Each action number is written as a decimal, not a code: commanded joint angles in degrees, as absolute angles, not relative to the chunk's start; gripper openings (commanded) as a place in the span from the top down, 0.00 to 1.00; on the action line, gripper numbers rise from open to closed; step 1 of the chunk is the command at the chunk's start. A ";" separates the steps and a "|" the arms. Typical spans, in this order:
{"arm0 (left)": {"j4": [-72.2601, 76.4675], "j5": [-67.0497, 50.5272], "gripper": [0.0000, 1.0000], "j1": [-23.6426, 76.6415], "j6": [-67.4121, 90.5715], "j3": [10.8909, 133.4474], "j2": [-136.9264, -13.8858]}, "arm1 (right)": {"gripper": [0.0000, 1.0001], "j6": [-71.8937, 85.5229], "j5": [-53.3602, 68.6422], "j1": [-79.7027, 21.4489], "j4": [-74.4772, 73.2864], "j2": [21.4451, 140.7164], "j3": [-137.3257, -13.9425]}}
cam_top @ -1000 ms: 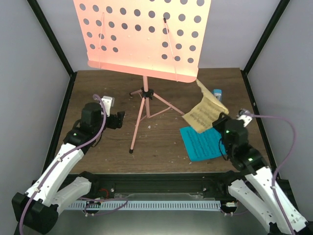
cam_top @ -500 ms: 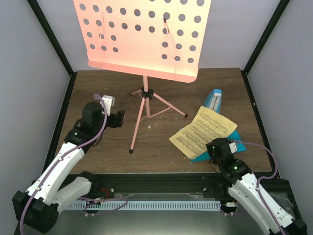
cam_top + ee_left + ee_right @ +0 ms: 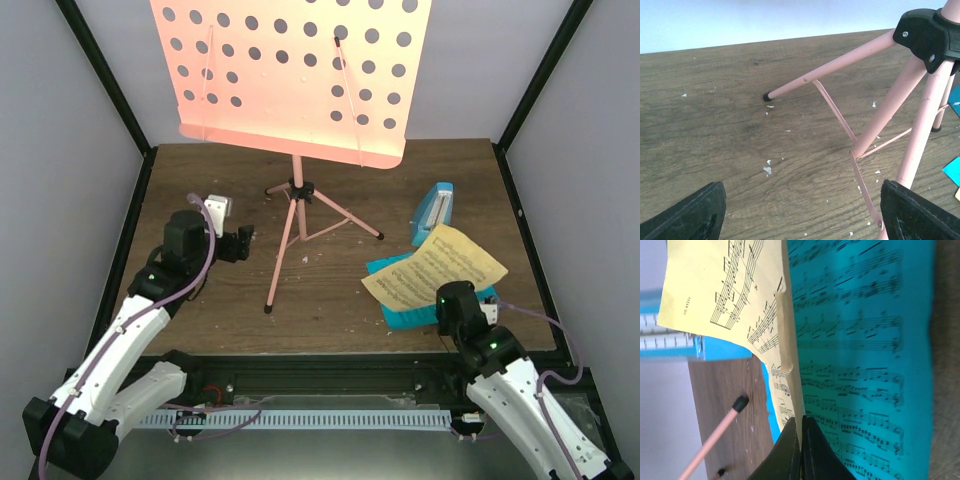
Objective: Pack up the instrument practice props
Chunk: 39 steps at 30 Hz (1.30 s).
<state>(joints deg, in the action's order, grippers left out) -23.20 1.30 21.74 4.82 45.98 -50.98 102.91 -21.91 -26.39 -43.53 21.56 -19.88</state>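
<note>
Packing barely under way, nothing stowed yet: left fingers (image 3: pixel 685 210) spread wide and empty at nine o'clock beside upright music stand (image 3: pixel 295 70); at four o'clock, right fingers (image 3: pixel 817 452) pinched on yellow sheet (image 3: pixel 435 262) lying over blue sheet (image 3: pixel 410 310), with metronome (image 3: pixel 433 212) just beyond.

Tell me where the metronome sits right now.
In the top view, the blue metronome is on the right half of the table, just beyond the yellow music sheet and right of the pink music stand's tripod.

The yellow sheet (image 3: pixel 436 264) covers most of the blue sheet (image 3: pixel 408 314). Far behind it, the music stand's desk (image 3: pixel 290 70) is cropped at its top.
</note>
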 commanded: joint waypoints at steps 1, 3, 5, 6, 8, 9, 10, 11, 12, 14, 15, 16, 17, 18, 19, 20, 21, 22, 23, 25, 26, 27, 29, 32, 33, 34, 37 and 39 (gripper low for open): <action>-22.43 1.60 0.14 21.46 4.56 45.48 -49.86 | 0.99 114.28 -29.25 -26.10 -54.20 19.43 -22.61; -22.33 1.33 0.14 21.46 4.66 45.29 -49.84 | 0.99 114.86 -30.04 -26.11 -54.12 19.46 -22.54; -22.37 1.23 0.14 21.46 4.65 45.26 -49.92 | 0.99 115.19 -30.36 -26.13 -53.30 20.21 -21.81; -22.47 1.23 0.14 21.52 4.61 45.33 -49.92 | 0.99 115.73 -30.06 -26.10 -52.80 20.74 -21.30; -22.66 1.43 0.14 21.45 4.66 45.20 -49.50 | 0.99 115.32 -29.67 -26.15 -50.62 21.65 -20.30; -22.55 1.71 0.14 21.45 4.59 44.99 -49.17 | 0.99 114.52 -29.81 -26.11 -49.30 22.10 -19.76; -22.54 1.94 0.14 21.49 4.57 44.81 -48.87 | 0.99 113.81 -30.13 -26.13 -47.98 22.53 -19.43; -22.50 2.21 0.14 21.45 4.55 44.75 -48.79 | 0.99 112.73 -30.63 -26.11 -46.67 23.15 -19.15; -22.50 2.40 0.14 21.45 4.48 44.80 -48.82 | 0.99 111.20 -31.24 -26.10 -45.15 23.77 -18.98; -22.58 2.59 0.14 21.48 4.35 44.93 -49.18 | 0.99 107.74 -32.62 -26.10 -42.39 25.59 -19.13; -22.54 2.59 0.14 21.47 4.30 44.98 -49.29 | 0.99 106.26 -33.17 -26.17 -41.29 26.70 -19.30; -22.66 2.63 0.14 21.45 4.37 45.00 -49.33 | 0.99 105.09 -33.66 -26.11 -40.42 28.43 -19.56; -22.70 2.52 0.14 21.42 4.34 45.00 -49.24 | 0.99 103.54 -34.00 -26.15 -38.93 29.69 -19.74; -22.73 2.40 0.14 21.44 4.28 44.93 -49.11 | 0.99 101.71 -34.14 -26.11 -37.33 30.84 -19.83; -22.72 2.23 0.14 21.43 4.30 44.85 -48.93 | 0.99 99.85 -33.93 -26.10 -35.75 31.94 -19.73; -22.70 2.20 0.14 21.49 4.30 44.76 -48.81 | 0.99 98.67 -33.71 -26.10 -34.25 32.94 -19.69; -22.72 2.20 0.14 21.45 4.26 44.67 -48.71 | 0.99 97.93 -33.41 -26.10 -32.99 33.85 -19.44; -22.74 2.31 0.14 21.45 4.29 44.63 -48.77 | 0.99 97.43 -33.20 -26.15 -31.78 34.63 -19.17; -22.80 2.49 0.14 21.49 4.28 44.71 -48.87 | 0.99 97.14 -32.96 -26.12 -30.44 35.23 -18.88; -22.90 2.80 0.14 21.45 4.22 44.74 -49.10 | 0.99 96.22 -32.40 -26.11 -28.07 36.18 -18.27; -22.94 2.94 0.14 21.49 4.22 44.74 -49.16 | 0.99 96.16 -32.11 -26.10 -27.36 36.55 -17.95; -22.94 3.05 0.14 21.45 4.22 44.69 -49.29 | 0.99 96.20 -31.69 -26.10 -26.73 36.78 -17.60; -22.94 3.07 0.14 21.45 4.22 44.65 -49.44 | 0.97 96.15 -30.60 -26.11 -25.94 37.07 -17.02; -22.94 3.08 0.14 21.49 4.22 44.65 -49.88 | 0.86 96.60 -29.62 -26.10 -26.41 36.81 -16.11; -22.94 3.03 0.14 21.49 4.17 44.71 -49.98 | 0.79 97.13 -29.69 -26.10 -27.38 36.36 -15.97; -22.94 3.11 0.14 21.45 4.11 44.73 -50.14 | 0.73 97.48 -29.95 -26.10 -28.35 35.86 -15.85; -22.98 3.31 0.14 21.46 4.03 44.80 -50.36 | 0.57 97.48 -31.17 -26.15 -30.82 33.59 -15.89; -23.01 3.62 0.14 21.47 4.04 44.73 -50.36 | 0.48 97.39 -32.24 -26.10 -32.96 32.03 -16.41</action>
<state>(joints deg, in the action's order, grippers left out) -23.27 2.74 21.74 4.58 45.19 -50.30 97.21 -28.88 -26.37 -28.71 34.68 -15.73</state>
